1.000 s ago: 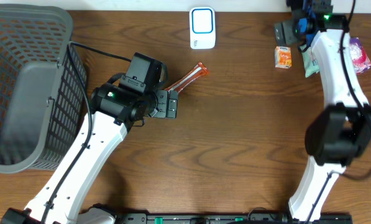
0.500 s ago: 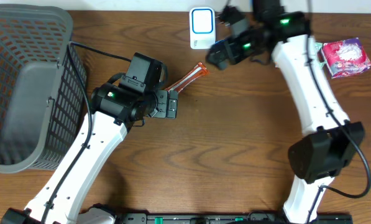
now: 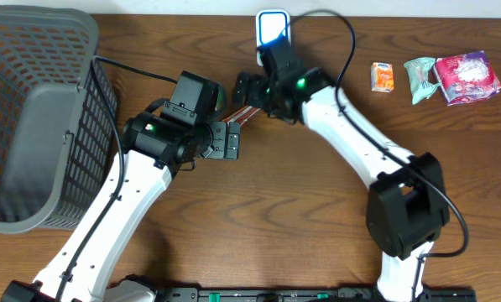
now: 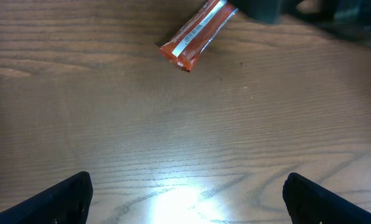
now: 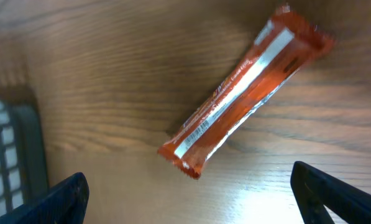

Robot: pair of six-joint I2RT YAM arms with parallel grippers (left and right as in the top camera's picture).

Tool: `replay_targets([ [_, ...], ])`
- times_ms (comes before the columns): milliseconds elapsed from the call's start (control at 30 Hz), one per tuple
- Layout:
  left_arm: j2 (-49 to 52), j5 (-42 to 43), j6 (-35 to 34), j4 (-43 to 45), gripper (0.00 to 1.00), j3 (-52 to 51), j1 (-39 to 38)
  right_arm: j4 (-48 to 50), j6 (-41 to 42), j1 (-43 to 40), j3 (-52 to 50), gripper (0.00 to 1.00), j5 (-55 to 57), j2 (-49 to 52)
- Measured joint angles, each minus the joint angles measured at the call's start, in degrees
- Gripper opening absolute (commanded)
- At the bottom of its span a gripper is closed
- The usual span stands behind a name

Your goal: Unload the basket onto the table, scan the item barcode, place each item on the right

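Dark brown wood-grain table (image 3: pixel 275 243) fills view; pale strip (image 3: pixel 191 7) beyond far edge; bright glare (image 4: pixel 179 200) on tabletop.

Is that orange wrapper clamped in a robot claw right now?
No, the orange wrapper lies loose on the table, with the right gripper open over it.

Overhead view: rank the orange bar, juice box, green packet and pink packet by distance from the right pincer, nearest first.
1. Orange bar, under the right pincer.
2. Juice box, toward the far right.
3. Green packet, just beyond the box.
4. Pink packet, at the right edge.
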Motion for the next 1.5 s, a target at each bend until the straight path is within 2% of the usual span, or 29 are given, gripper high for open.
replay_targets([
  [67, 0.0, 0.0, 0.0, 0.0, 0.98, 0.0, 0.0, 1.9, 3.4, 0.6, -1.5, 0.99, 0.8, 0.9],
  [300, 0.0, 0.0, 0.0, 0.0, 0.98, 0.0, 0.0, 7.8, 9.4, 1.2, -2.1, 0.86, -1.0, 6.7],
  [567, 0.0, 0.0, 0.0, 0.0, 0.98, 0.0, 0.0, 9.7, 11.6, 1.2, -2.1, 0.72, -1.8, 10.3],
  [1033, 0.0, 0.0, 0.0, 0.0, 0.98, 0.0, 0.0, 11.6, 11.7, 1.9, -2.1, 0.72, -0.4, 11.4],
  [1133, 0.0, 0.0, 0.0, 0.0, 0.98, 0.0, 0.0, 11.4, 11.4, 2.1, -2.1, 0.58, -0.3, 12.0],
  [1233, 0.0, 0.0, 0.0, 0.0, 0.98, 0.0, 0.0, 10.0, 10.4, 2.1, -2.1, 0.32, 0.1, 12.1],
  [1367, 0.0, 0.0, 0.0, 0.0, 0.98, 0.0, 0.0, 7.0, 8.3, 1.6, -2.1, 0.06, 0.6, 12.2],
  [1400, 0.0, 0.0, 0.0, 0.0, 0.98, 0.0, 0.0, 5.9, 7.9, 1.3, -2.0, 0.01, 0.6, 12.2],
  [1500, 0.0, 0.0, 0.0, 0.0, 0.98, 0.0, 0.0, 1.9, 6.7, -0.1, -2.0, 0.01, 0.4, 11.8],
])
